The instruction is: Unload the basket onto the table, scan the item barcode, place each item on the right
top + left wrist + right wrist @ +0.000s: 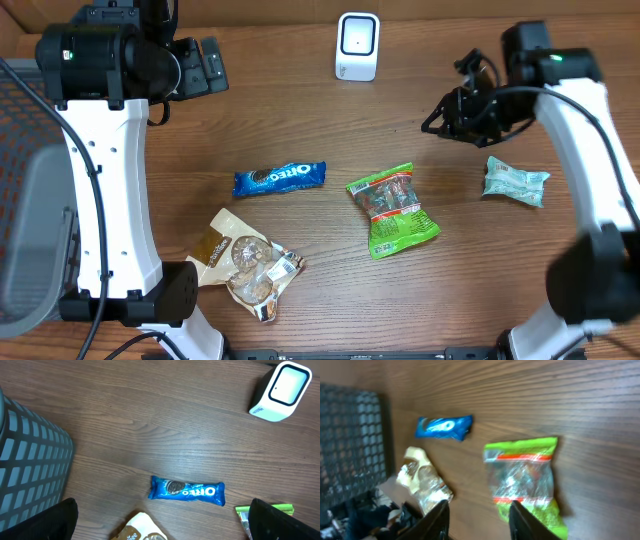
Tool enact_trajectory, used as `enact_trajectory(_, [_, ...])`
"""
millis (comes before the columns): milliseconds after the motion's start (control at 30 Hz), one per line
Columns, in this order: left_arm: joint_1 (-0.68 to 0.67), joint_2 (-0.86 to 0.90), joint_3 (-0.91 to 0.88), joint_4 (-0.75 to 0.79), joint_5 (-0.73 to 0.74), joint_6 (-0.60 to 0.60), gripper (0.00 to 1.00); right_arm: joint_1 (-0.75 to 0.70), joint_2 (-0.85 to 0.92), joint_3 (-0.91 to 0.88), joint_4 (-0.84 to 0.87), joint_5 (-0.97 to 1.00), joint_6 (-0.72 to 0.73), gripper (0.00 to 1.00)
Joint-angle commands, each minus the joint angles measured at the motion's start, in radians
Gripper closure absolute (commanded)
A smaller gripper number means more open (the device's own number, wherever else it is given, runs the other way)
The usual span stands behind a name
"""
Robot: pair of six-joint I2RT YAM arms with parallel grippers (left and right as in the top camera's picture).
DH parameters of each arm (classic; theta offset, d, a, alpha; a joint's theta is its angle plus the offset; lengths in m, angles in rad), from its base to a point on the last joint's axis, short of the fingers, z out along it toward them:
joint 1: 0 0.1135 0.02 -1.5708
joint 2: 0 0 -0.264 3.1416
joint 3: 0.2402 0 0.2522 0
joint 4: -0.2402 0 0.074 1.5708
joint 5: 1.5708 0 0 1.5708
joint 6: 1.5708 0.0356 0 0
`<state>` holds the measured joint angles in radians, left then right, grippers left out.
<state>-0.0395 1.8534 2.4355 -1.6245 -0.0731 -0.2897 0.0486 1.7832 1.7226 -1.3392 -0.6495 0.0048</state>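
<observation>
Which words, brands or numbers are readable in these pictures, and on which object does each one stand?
"OREO": blue foil wrapper.
Green plastic snack packet, tan-and-clear cookie bag, pale green packet: print too blurred to read.
White box-shaped scanner: small print on its front, too small to read.

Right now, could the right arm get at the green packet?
Probably yes: the green packet lies flat with nothing on it, and the right gripper hangs open and empty close by.

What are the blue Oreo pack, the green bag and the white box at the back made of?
Oreo pack: glossy plastic film, judging by its sheen and crimped ends. Green bag: thin plastic with a clear window, crinkled and shiny. White box: probably hard moulded plastic, smooth with rounded edges.
</observation>
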Motion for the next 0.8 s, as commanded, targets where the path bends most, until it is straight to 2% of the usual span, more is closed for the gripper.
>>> enact_trajectory(0, [-0.007, 0.004, 0.007, 0.002, -0.012, -0.013, 0.00, 0.007, -0.125, 0.016, -0.037, 0.002, 0.013, 0.56])
enact_trajectory(200, [-0.007, 0.004, 0.007, 0.002, -0.012, -0.013, 0.00, 0.058, -0.261, -0.079, -0.056, 0.268, 0.245, 0.54])
enact_trajectory(333, [-0.007, 0.004, 0.007, 0.002, -0.012, -0.013, 0.00, 0.086, -0.298, -0.226, 0.009, 0.299, 0.308, 0.45])
enact_trajectory(400, [-0.007, 0.004, 0.007, 0.002, -0.012, -0.013, 0.00, 0.096, -0.295, -0.316, 0.067, 0.286, 0.307, 0.34])
enact_trajectory(433, [-0.007, 0.004, 0.007, 0.002, -0.012, -0.013, 0.00, 0.101, -0.294, -0.380, 0.122, 0.267, 0.306, 0.23])
enact_trajectory(467, [-0.007, 0.004, 0.007, 0.002, -0.012, -0.013, 0.00, 0.104, -0.294, -0.426, 0.170, 0.256, 0.306, 0.05])
enact_trajectory(500, [-0.007, 0.004, 0.007, 0.002, -0.012, -0.013, 0.00, 0.109, -0.294, -0.486, 0.239, 0.247, 0.306, 0.00])
enact_trajectory(533, [-0.007, 0.004, 0.007, 0.002, -0.012, -0.013, 0.00, 0.111, -0.294, -0.599, 0.372, 0.236, 0.303, 0.00])
enact_trajectory(600, [-0.007, 0.004, 0.007, 0.002, -0.012, -0.013, 0.00, 0.111, -0.294, -0.681, 0.471, 0.232, 0.302, 0.00])
enact_trajectory(767, [-0.007, 0.004, 0.007, 0.002, -0.012, -0.013, 0.00, 0.114, -0.282, -0.841, 0.675, 0.207, 0.182, 0.00])
